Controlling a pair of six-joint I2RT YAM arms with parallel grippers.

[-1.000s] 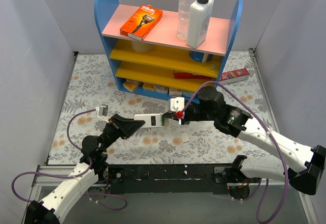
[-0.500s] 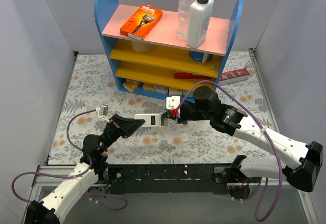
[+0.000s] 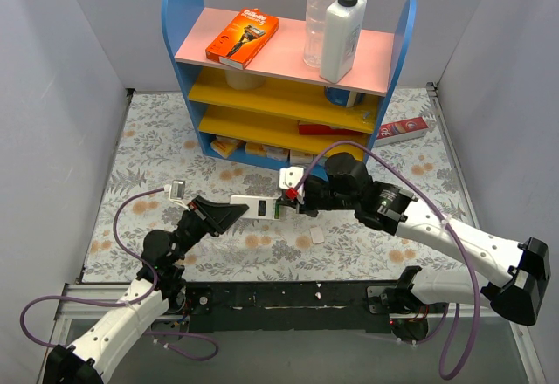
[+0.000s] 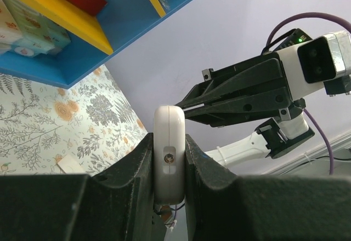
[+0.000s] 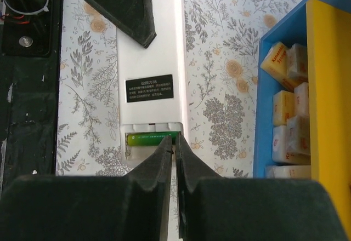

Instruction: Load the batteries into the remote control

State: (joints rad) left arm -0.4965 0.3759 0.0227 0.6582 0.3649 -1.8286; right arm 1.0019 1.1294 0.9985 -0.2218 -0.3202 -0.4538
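Floral table [image 3: 140, 140] | left tool [image 4: 169, 141] clamps remote control [image 5: 151, 55]; right tool [image 5: 174, 142] nearly closed, touching battery [image 5: 147, 137]

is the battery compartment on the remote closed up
No, the right wrist view shows the back of the remote control uncovered at one end, with a green battery lying exposed there.

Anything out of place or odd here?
Only a small loose white plastic piece lying alone on the floral mat, near the slim white remote control, whose battery bay is open. Nothing spilled or damaged.
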